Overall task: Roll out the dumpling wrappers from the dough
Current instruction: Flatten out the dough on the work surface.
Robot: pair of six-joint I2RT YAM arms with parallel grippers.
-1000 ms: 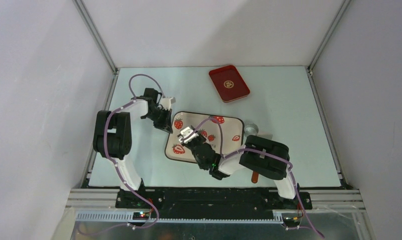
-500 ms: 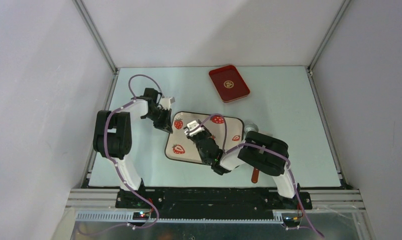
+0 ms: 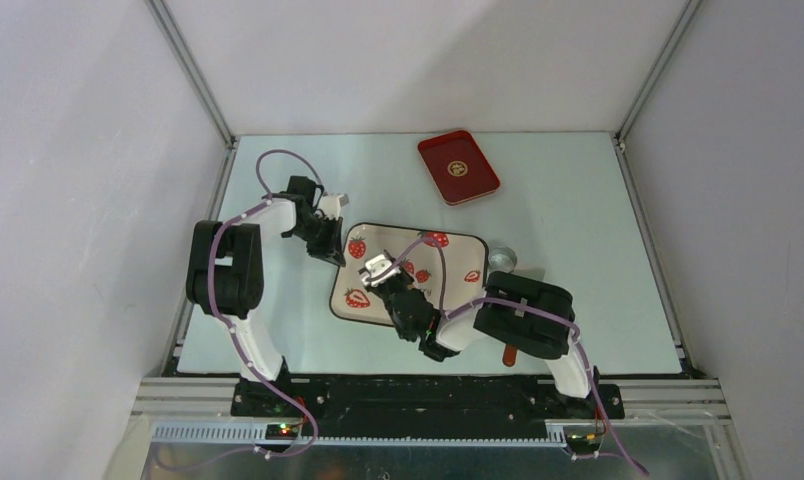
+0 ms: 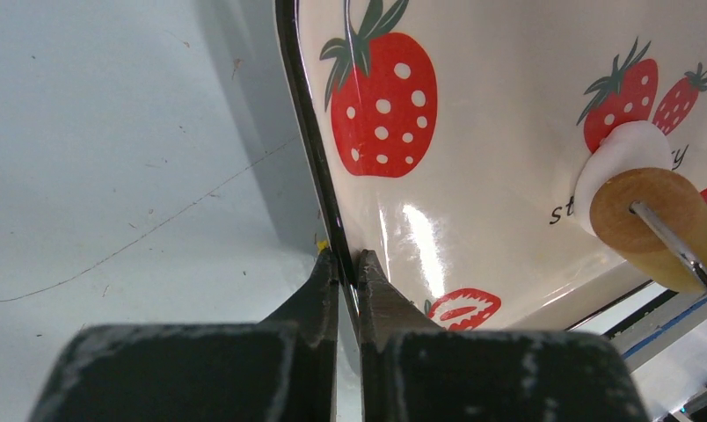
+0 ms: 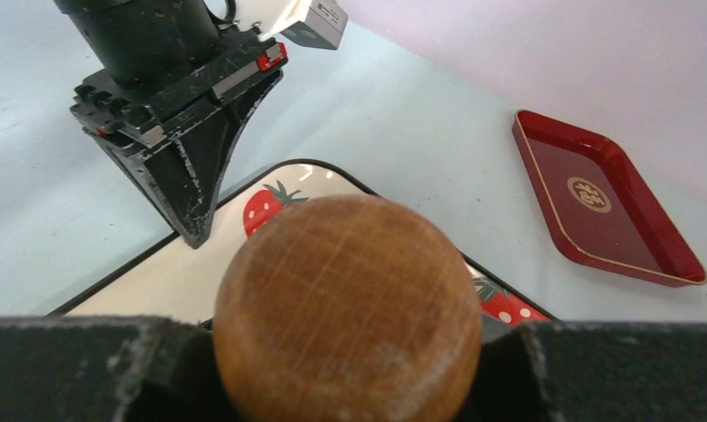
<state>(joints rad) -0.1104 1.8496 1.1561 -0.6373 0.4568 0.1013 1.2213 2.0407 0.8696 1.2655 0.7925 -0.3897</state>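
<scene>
We noted strawberry-print tray (image 3: 350, 273) on table (image 3: 578, 230). Left gripper (image 4: 347, 260) was clenched on its left rim, one finger either side of black edge. In tray: dough (image 4: 615, 156), small white lump, lay under rolling pin (image 4: 653, 220), touching it, beside printed strawberries. Right gripper (image 5: 347, 352) grasped rolling pin by round wooden handle. Red tray (image 3: 458, 166) sat well apart at far side, gold emblem on its floor. Silvery cup (image 3: 502, 258) stood just beside strawberry-print tray's right edge. We could not tell its contents.
</scene>
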